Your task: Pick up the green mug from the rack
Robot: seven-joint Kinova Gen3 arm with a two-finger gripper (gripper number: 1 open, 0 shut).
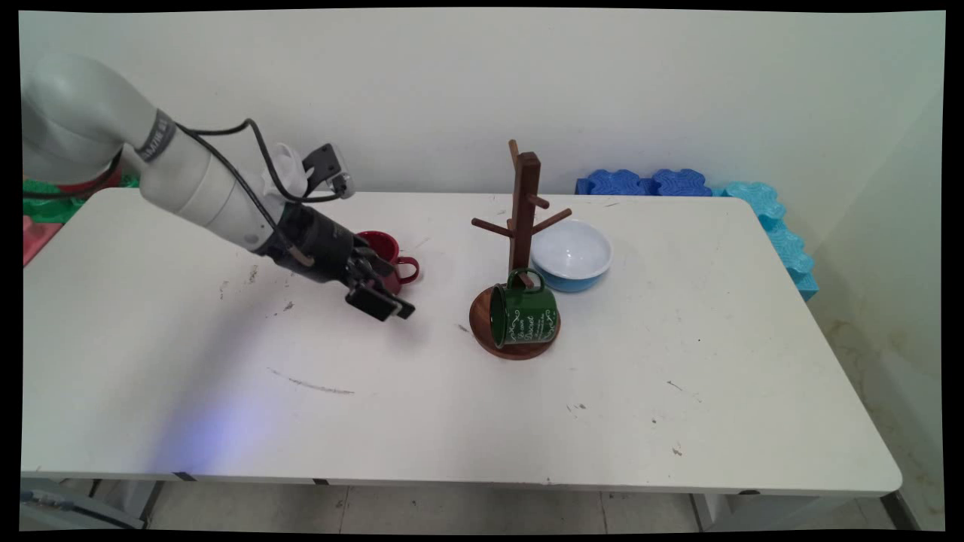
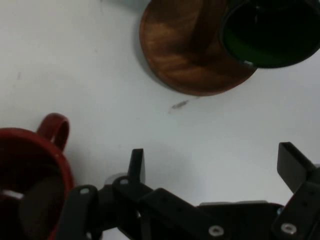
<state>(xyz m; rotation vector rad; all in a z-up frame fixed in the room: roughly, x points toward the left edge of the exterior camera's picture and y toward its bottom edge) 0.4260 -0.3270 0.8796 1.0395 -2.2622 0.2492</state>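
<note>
Across the white tabletop (image 1: 678, 361), largest first: a wooden mug tree (image 1: 523, 226) stands past the middle toward the far edge, a green mug (image 1: 523, 315) hanging sideways above its round base, handle hooked over a low peg. A white-and-blue bowl (image 1: 571, 254) sits just behind. Left of centre, the tool (image 1: 382, 303), fingers (image 2: 136, 165) spread apart and empty, hovers low just beside an upright red mug (image 1: 385, 257)
</note>
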